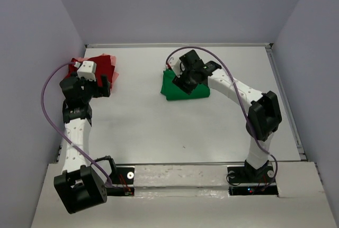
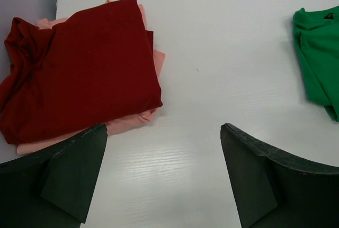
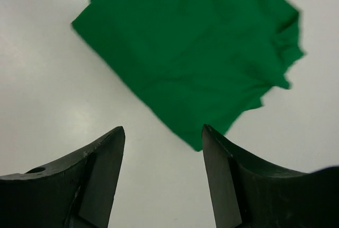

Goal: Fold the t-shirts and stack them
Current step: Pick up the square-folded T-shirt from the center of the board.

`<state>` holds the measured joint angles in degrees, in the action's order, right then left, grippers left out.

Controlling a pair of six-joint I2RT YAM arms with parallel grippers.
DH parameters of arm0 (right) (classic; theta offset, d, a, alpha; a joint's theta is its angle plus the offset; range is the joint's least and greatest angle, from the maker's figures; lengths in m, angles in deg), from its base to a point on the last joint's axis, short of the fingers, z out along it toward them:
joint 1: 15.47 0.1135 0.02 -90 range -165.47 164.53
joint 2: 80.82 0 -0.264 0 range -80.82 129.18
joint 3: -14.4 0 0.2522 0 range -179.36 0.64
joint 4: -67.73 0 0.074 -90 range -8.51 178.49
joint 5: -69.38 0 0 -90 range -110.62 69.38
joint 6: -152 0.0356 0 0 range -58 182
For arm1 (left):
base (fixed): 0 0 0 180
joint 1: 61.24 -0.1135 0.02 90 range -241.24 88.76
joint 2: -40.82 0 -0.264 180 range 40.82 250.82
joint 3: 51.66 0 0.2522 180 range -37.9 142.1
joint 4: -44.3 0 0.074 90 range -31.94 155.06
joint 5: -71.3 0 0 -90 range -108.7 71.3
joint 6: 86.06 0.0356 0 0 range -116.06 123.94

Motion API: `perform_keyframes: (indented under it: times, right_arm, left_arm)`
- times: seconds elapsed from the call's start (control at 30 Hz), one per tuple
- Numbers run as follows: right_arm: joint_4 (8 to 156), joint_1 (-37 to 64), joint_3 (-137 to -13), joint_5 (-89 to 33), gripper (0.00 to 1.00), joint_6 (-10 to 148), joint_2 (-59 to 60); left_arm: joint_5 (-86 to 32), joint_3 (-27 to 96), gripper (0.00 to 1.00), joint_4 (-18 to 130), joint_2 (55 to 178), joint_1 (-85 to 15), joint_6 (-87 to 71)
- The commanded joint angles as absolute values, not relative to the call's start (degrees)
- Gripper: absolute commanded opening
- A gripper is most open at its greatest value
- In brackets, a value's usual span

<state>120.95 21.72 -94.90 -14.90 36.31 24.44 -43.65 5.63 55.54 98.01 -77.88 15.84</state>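
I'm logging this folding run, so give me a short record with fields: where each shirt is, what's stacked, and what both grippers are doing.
green t-shirt: folded, alone on the table, under the right arm
dark red t-shirt: folded, on top of the pink one, far left corner
pale pink t-shirt: under the red, only its edges show
stack: two shirts, green not yet added
left gripper: open, empty, beside the stack
right gripper: open, empty, above the green shirt's edge

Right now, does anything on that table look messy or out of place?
Slightly. The dark red t-shirt sits askew on the pink t-shirt, its left edge bunched, pink edges poking out. The green t-shirt lies apart, not on that stack.
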Motion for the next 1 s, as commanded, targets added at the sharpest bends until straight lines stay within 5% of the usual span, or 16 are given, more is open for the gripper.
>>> perform_keyframes:
  times: [0.0, 0.97]
  right_arm:
    - [132.2, 22.1, -98.7, -29.0, 0.65, 41.4, 27.4]
    - [140.0, 25.4, -127.6, -31.7, 0.7, 39.2, 54.8]
  left_arm:
    - [-45.3, 5.8, 0.99, 53.2, 96.5, -78.5, 15.1]
    - [-48.8, 4.6, 0.99, 52.3, 96.1, -78.8, 15.0]
